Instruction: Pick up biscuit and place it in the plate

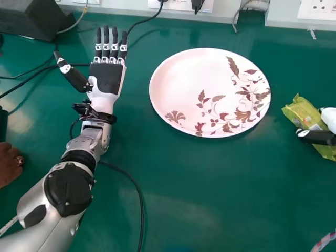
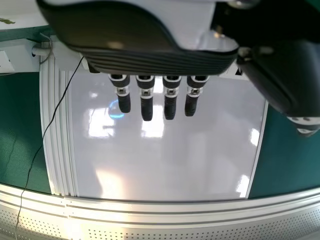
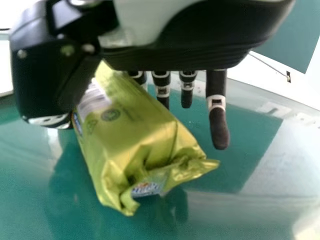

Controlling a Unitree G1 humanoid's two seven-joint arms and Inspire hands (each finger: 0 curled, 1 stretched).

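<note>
The left hand (image 1: 106, 77) is raised left of the plate, its fingers straight and holding nothing; the same hand (image 2: 146, 102) shows straight fingers in the left wrist view. The pale plate (image 1: 184, 86) with a brown leaf pattern lies on the green table. At the head view's right edge, the right hand (image 1: 317, 137) has its thumb across the green-yellow biscuit packet (image 1: 304, 114). In the right wrist view, the packet (image 3: 135, 135) sits beside the thumb, while the right hand's fingers (image 3: 218, 120) extend fairly straight behind it. Part of the packet is hidden by the hand.
Black cables (image 1: 137, 197) run over the green table (image 1: 210, 194) around the left arm. A dark box (image 1: 34, 18) stands at the back left, and sockets (image 1: 317, 9) line the back edge. A person's hand rests at the left edge. A striped cord (image 1: 324, 241) shows at the lower right.
</note>
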